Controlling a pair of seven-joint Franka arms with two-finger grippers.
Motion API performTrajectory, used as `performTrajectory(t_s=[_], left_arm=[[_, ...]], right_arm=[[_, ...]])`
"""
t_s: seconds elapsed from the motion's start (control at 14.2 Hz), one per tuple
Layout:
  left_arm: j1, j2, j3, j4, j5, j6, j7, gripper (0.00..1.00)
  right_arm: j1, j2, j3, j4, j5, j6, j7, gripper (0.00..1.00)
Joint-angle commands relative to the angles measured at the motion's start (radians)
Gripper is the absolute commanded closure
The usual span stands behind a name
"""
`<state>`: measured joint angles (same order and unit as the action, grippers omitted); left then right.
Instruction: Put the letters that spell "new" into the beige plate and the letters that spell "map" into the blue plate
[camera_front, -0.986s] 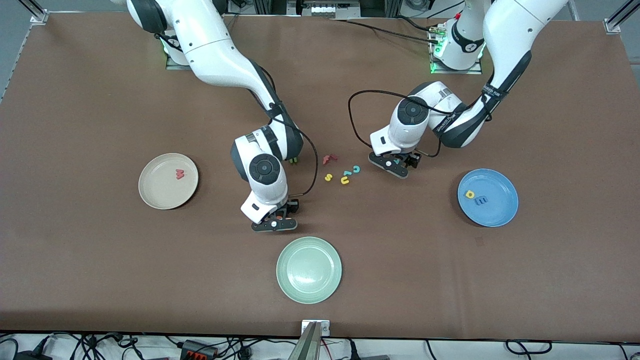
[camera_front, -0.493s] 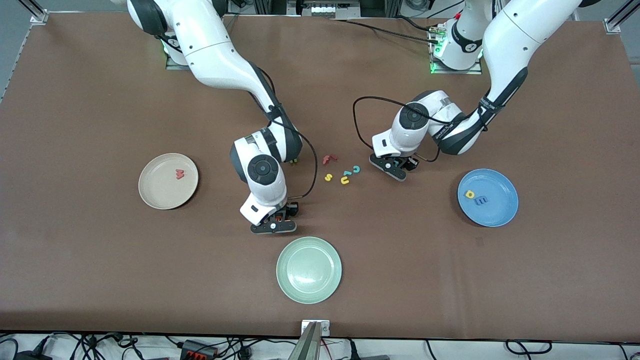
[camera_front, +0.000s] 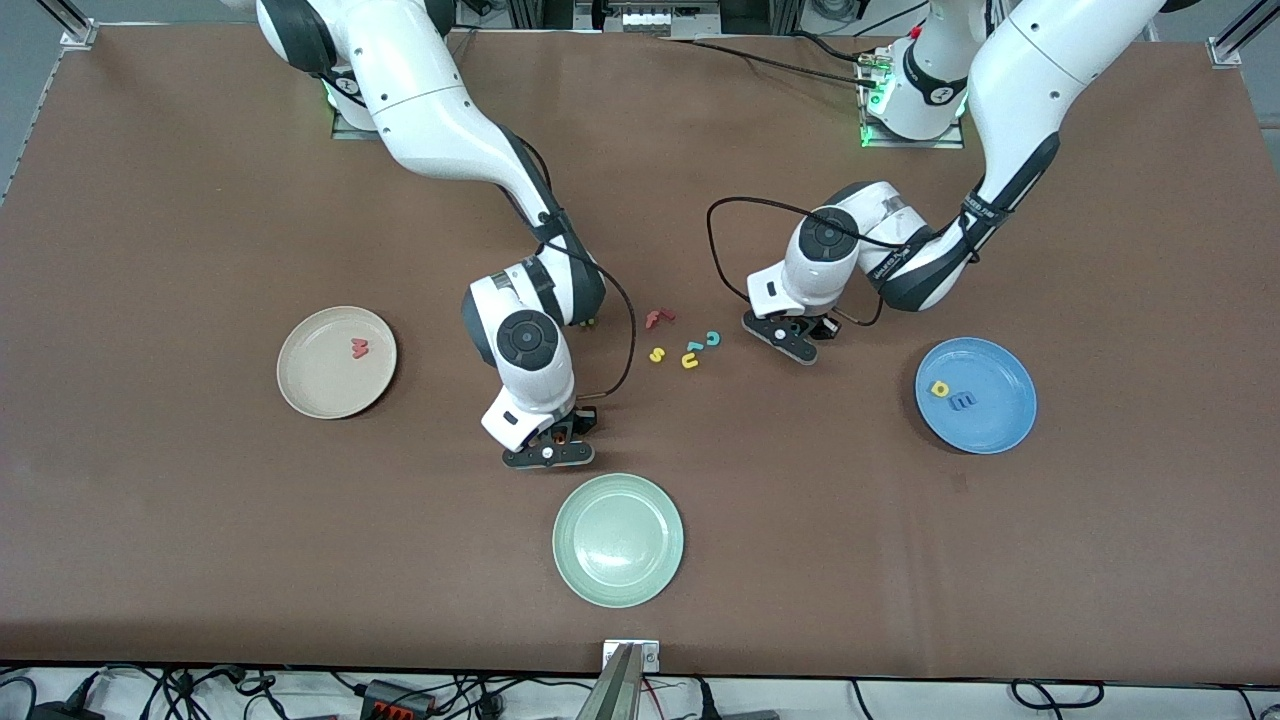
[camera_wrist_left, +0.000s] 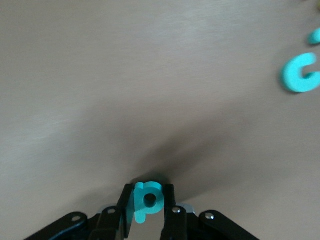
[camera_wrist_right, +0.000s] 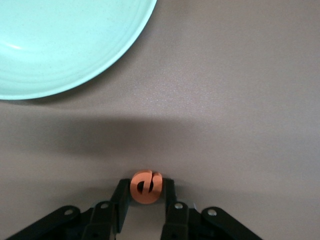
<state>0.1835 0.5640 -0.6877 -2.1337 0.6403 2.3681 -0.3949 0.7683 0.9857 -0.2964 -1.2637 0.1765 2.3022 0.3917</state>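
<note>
The right gripper (camera_wrist_right: 143, 202), down at the tabletop just beside the pale green plate (camera_front: 618, 540), clamps the orange e (camera_wrist_right: 145, 187) upright on edge. Farther back, toward mid-table, the left gripper (camera_wrist_left: 148, 214) pinches the teal p (camera_wrist_left: 147, 200) standing upright, near the teal c (camera_wrist_left: 301, 73).

Robotics lab, aluminium frame (camera_front: 70, 25), cables (camera_front: 760, 62)
</note>
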Motion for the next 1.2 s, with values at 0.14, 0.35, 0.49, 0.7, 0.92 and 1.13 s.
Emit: performTrajectory(t_s=[0.14,0.35,0.49,0.7,0.92,1.13], left_arm=[[0.107,-0.101,-0.018,0.118,0.024,-0.223,0.214,0.92],[0.243,-0.102,-0.016,0.167,0.022,-0.277,0.503,0.91],[0.31,-0.095,-0.013,0.158,0.022,-0.282,0.566,0.91],[0.399,-0.036,-0.013,0.135,0.024,-0.267,0.568,0.82],[0.418,-0.032,-0.016,0.135,0.021,-0.268,0.567,0.0],[0.432,-0.042,-0.067,0.147,0.012,-0.28,0.562,0.0]], right_arm=[[-0.012,0.017,0.006,0.021,0.014,0.0,-0.002,0.8],[-0.009,0.001,0.005,0.021,0.014,-0.016,-0.001,0.82],[-0.012,-0.028,-0.004,0.012,0.014,-0.065,-0.004,0.85],[-0.064,-0.138,-0.018,-0.028,0.008,-0.284,-0.078,0.86],[-0.121,-0.27,-0.044,-0.208,0.005,-0.374,-0.19,0.89],[-0.124,-0.378,-0.121,-0.409,0.003,-0.369,-0.278,0.89]])
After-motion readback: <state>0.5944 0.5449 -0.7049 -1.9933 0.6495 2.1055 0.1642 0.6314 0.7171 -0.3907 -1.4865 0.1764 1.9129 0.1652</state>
